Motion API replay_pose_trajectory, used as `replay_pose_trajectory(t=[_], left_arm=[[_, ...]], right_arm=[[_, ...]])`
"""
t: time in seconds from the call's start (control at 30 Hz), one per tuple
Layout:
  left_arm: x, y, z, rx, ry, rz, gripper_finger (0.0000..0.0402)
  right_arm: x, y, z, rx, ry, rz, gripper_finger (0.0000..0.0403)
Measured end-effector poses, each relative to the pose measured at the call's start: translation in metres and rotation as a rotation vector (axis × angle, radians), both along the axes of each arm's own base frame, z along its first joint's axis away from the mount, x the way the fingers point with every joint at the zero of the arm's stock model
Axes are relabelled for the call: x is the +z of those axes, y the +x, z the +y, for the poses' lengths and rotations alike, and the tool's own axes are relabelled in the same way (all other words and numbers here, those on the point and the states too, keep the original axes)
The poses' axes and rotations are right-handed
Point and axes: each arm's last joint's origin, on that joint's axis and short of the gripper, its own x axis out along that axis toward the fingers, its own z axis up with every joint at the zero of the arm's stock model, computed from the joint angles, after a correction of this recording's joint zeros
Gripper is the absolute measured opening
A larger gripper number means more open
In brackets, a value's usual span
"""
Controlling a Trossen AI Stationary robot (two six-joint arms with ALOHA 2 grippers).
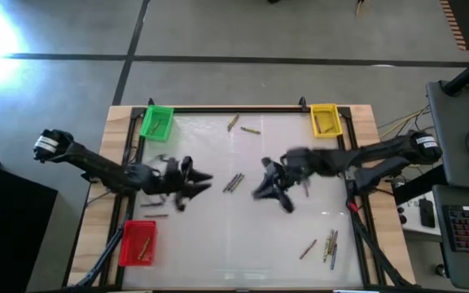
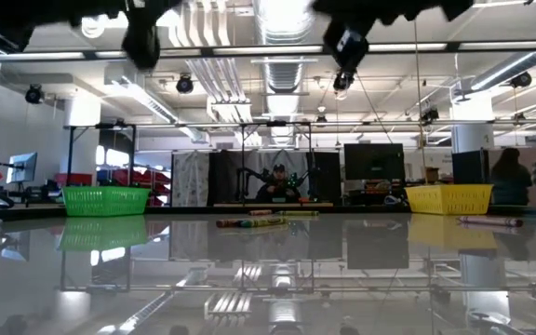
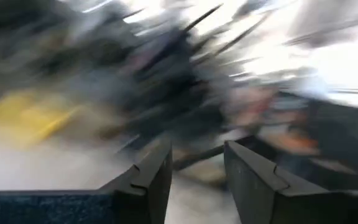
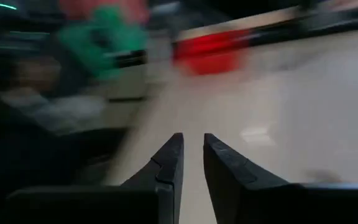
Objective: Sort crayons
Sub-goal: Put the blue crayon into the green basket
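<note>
Glossy table (image 1: 218,236) — three bins, scattered crayons (image 1: 234,181)

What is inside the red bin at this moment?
In the high view, the red bin holds one thin crayon, lying lengthwise. The bin is open from above, so nothing covers it; I see no more there.

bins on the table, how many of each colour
green bin: 1
yellow bin: 1
red bin: 1
total: 3
</note>
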Motion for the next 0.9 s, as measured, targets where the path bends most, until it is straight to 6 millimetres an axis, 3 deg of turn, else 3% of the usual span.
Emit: replay_pose_trajectory(t=[0.03,0.1,0.2,0.3,0.47,0.63,0.9], left_arm=[[-0.01,0.0,0.004,0.052,-0.031,0.114,0.0125],[-0.026,0.001,0.012,0.087,-0.048,0.374,0.0117],[-0.039,-0.009,0.021,0.142,-0.084,0.809,0.0109],[-0.038,-0.022,0.028,0.298,-0.103,1.095,0.0104],[-0.038,-0.033,0.028,0.309,-0.074,1.366,0.0102],[-0.057,-0.036,0.023,0.352,-0.168,1.41,0.0102],[-0.078,-0.034,0.019,0.3,-0.16,1.504,0.0102]], right_arm=[[0.003,0.001,-0.002,0.065,0.046,0.005,0.0049],[0.001,0.002,-0.004,0.026,0.045,0.026,0.0045],[-0.005,0.006,-0.01,-0.265,-0.085,0.033,0.0043],[-0.026,0.008,-0.017,-0.54,-0.204,0.116,0.0044],[-0.061,0.017,-0.019,-0.665,-0.214,0.225,0.0043],[-0.095,0.029,-0.018,-0.68,-0.197,0.316,0.0043],[-0.101,0.038,-0.018,-0.677,-0.219,0.365,0.0043]])
